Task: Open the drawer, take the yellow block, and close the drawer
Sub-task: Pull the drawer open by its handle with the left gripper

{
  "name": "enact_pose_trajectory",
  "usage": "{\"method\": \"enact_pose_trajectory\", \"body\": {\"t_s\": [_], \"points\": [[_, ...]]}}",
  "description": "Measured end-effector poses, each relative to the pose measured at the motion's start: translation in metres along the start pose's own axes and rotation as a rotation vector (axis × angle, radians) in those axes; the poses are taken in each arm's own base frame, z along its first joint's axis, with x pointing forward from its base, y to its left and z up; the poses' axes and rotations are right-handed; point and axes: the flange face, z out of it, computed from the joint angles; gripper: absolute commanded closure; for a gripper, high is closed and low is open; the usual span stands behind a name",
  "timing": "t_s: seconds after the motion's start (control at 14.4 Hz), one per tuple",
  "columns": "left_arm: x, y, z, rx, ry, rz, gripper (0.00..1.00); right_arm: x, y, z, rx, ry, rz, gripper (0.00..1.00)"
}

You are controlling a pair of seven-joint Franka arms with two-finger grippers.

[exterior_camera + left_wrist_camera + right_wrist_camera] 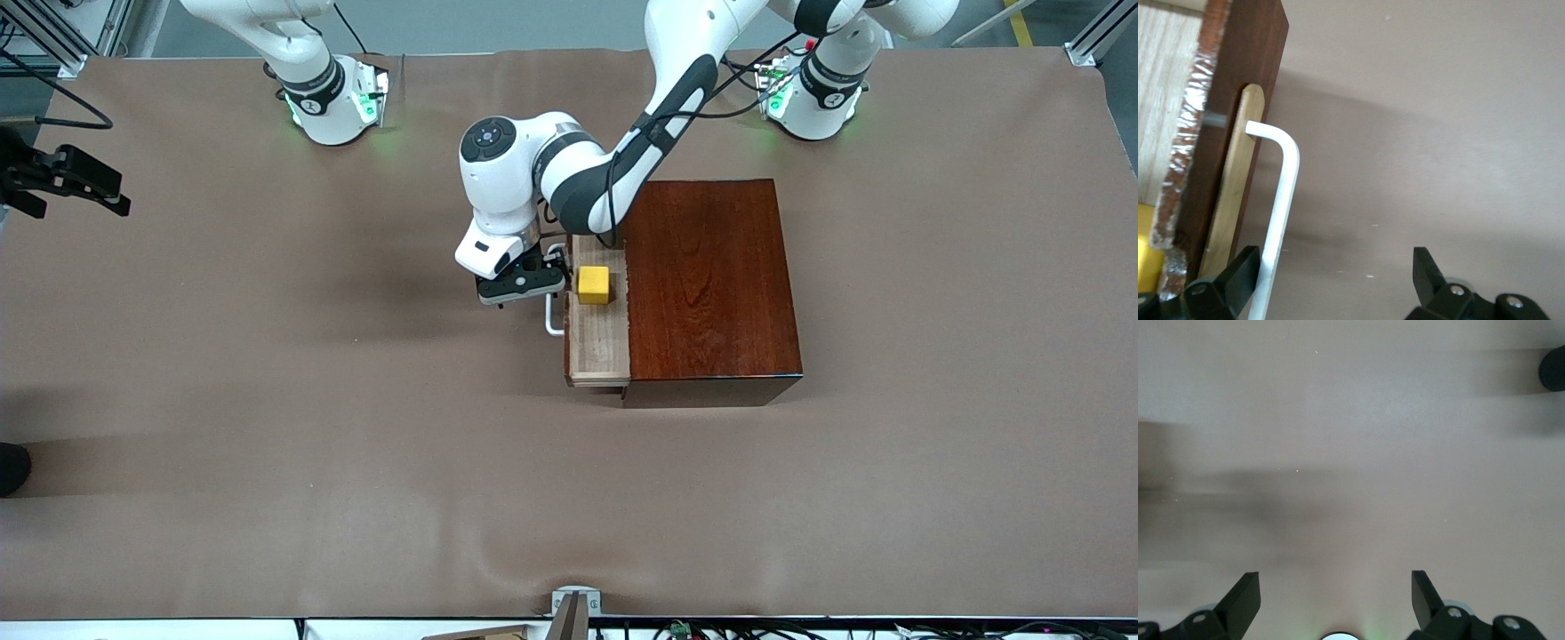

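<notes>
The drawer [597, 342] stands pulled part way out of the dark reddish-brown box [711, 284], toward the right arm's end of the table. The yellow block [594, 284] sits in the drawer's light-wood tray; a sliver of it shows in the left wrist view [1145, 253]. My left gripper [523, 289] is open at the white handle [553, 311]. In the left wrist view the handle bar [1281, 200] passes just inside one fingertip [1245, 267] of the left gripper [1337, 257], with the drawer front [1238, 100] beside it. My right gripper [76, 182] is open and empty and waits at the right arm's end of the table.
The brown table cover [356, 444] lies all round the box. A dark round object [11, 468] sits at the table's edge at the right arm's end; it also shows in the right wrist view [1555, 367], where the right gripper [1336, 587] is over bare cover.
</notes>
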Motion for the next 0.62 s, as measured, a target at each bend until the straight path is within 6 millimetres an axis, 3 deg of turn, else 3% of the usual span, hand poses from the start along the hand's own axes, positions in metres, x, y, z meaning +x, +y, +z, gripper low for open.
{"method": "enact_pose_trajectory", "body": {"t_s": [0.62], "points": [[-0.004,0.013,-0.012,-0.072,0.024,-0.034,0.00,0.012,0.007,0.018,-0.006,-0.033,0.013,0.00]]}}
